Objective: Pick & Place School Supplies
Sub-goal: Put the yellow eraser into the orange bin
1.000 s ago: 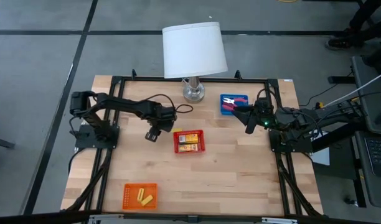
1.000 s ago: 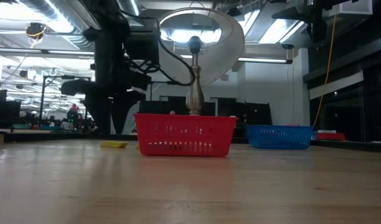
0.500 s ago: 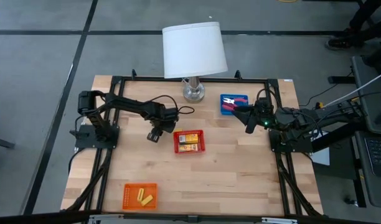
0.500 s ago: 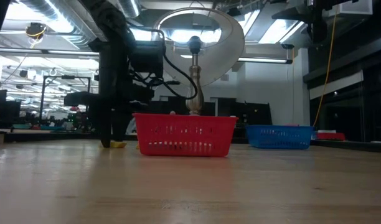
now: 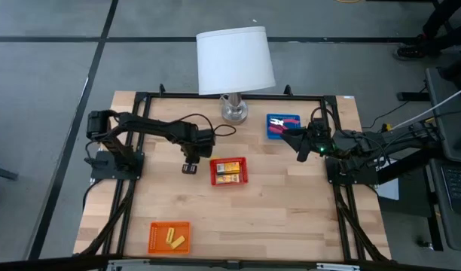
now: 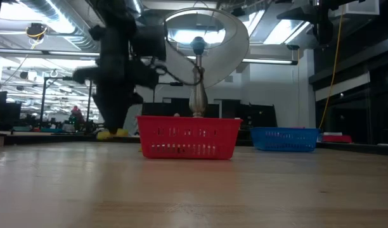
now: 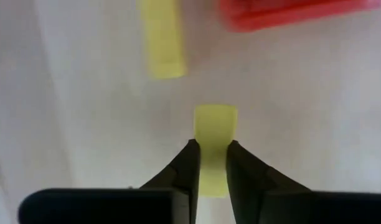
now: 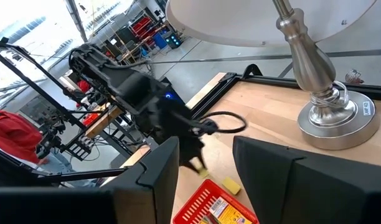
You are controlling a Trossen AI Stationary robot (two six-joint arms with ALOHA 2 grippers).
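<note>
My left gripper (image 7: pixel 210 144) is shut on a pale yellow block (image 7: pixel 214 121), just left of the red tray (image 5: pixel 230 171); in the low view the block (image 6: pixel 111 133) hangs a little above the table. A second yellow block (image 7: pixel 162 37) lies flat on the wood close by. The red tray holds orange-yellow pieces. The orange tray (image 5: pixel 169 236) at the near left holds two pale yellow blocks. Pink-handled pliers lie in the blue tray (image 5: pixel 282 125). Beside that tray, my right gripper (image 5: pixel 298 147) hovers open with nothing between its fingers. My left gripper pinches the yellow block by its two long sides (image 7: pixel 212 155) between its two fingers. The fingers come from above, pointing down. One end of the block (image 7: pixel 215 112) sticks out past the fingertips. The block is lifted clear of the table.
A lamp with a white shade (image 5: pixel 235 60) and a silver base (image 5: pixel 234 111) stands at the far middle, between the two arms. Bare wood lies in the middle and near right of the table. A black frame runs along the table's edges.
My left gripper has come down onto the yellow block beside the red tray, shut on it and gone up again. The block, which lay on the wood, now hangs just clear of it. The other yellow block has stayed where it was.
</note>
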